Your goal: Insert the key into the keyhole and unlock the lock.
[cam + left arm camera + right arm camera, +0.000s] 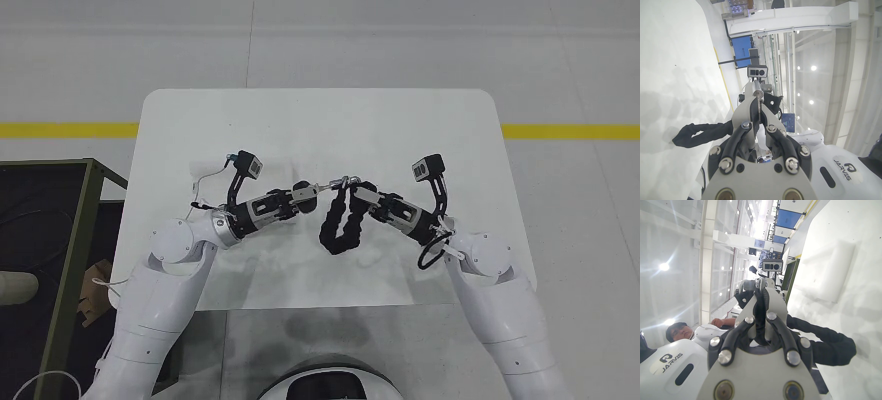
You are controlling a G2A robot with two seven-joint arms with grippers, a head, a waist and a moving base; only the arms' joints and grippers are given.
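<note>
Both arms meet above the middle of the white table (300,120). My left gripper (312,190) (758,103) is shut on a thin silver key (759,110) (325,186). The key's tip meets the keyhole in the round silver lock head (758,92) (345,182); how deep it sits I cannot tell. My right gripper (358,190) (761,294) is shut on the black cloth-covered cable just behind the lock head (748,285). The cable loop (338,228) (696,132) (825,345) hangs down to the tabletop.
A dark, green-framed cart (60,250) stands beside the table's left edge. A yellow line (560,131) runs across the floor behind the table. Bare tabletop lies all around the arms, except for a white roll-like object beyond the left arm.
</note>
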